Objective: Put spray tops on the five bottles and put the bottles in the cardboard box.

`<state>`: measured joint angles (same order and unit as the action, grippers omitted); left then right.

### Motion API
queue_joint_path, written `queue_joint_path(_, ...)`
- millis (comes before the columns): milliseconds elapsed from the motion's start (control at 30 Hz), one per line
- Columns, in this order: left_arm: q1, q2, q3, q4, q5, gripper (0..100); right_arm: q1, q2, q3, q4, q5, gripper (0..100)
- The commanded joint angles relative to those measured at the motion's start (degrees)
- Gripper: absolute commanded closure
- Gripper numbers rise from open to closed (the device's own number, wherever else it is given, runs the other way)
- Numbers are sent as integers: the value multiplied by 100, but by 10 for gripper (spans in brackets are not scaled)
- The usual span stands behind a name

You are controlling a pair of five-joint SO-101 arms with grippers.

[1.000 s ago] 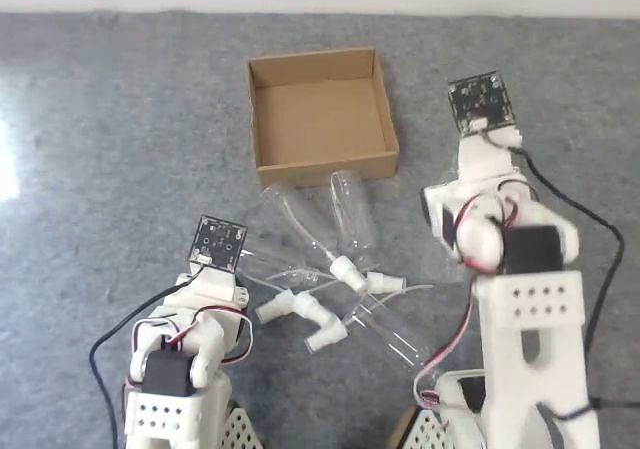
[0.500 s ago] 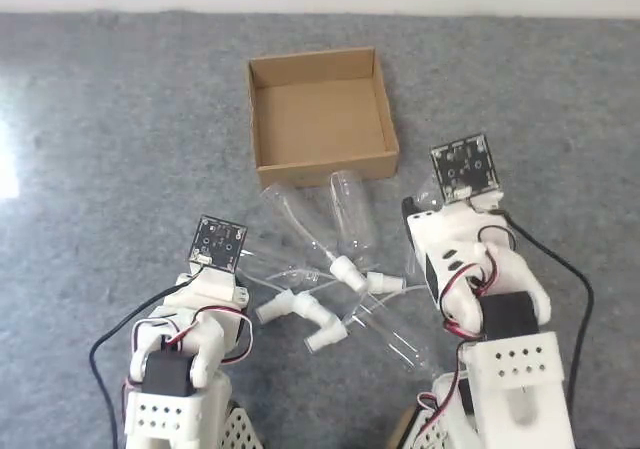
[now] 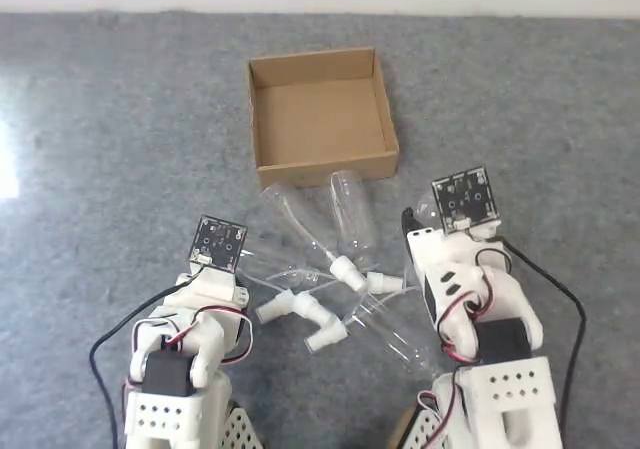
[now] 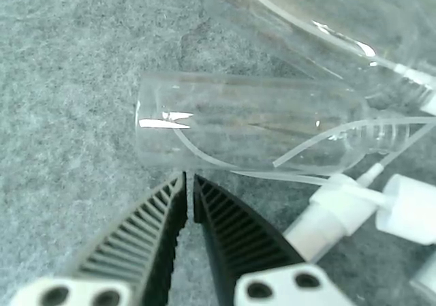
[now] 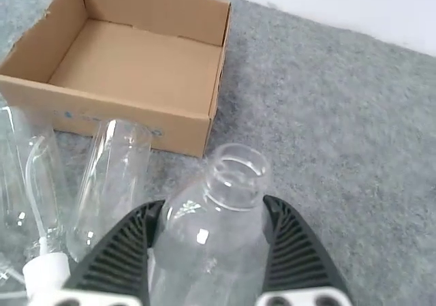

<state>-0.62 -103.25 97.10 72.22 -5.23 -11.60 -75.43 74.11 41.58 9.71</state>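
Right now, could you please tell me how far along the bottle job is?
Early. One lying bottle by the cardboard box looks fitted with a spray top. The right hand grips an uncapped bottle; the left hand is shut, empty. The box holds nothing, so every bottle has yet to go in.

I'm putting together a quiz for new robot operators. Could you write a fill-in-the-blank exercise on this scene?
1. The cardboard box is ____ inside.
2. The bottle clamped in the right gripper has no ____ on its open neck.
3. The left gripper is ____, gripping nothing, next to a lying bottle.

Missing words: empty; spray top; shut.
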Motion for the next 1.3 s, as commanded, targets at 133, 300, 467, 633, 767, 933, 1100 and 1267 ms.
queue_joint_path(133,-26,-132,-57,18,-26,985,40,-901,563,-716,105,991)
queue_joint_path(300,-26,-132,-57,18,-26,985,40,-1349,897,-716,105,991)
queue_joint_path(467,-26,-132,-57,18,-26,985,4,-1877,1231,-725,105,991)
queue_joint_path(633,-26,-132,-57,18,-26,985,4,-2598,1582,-716,105,991)
queue_joint_path(767,9,-132,-57,18,-26,985,22,-2897,1785,-725,114,991)
queue_joint_path(933,9,-132,-57,18,-26,985,22,-2853,1855,-848,308,991)
queue_joint_path(1100,-26,-132,-57,26,-44,985,31,-2853,2127,-1270,334,991)
queue_joint_path(1267,-44,-132,-470,44,-53,985,31,-2853,2154,-1305,334,991)
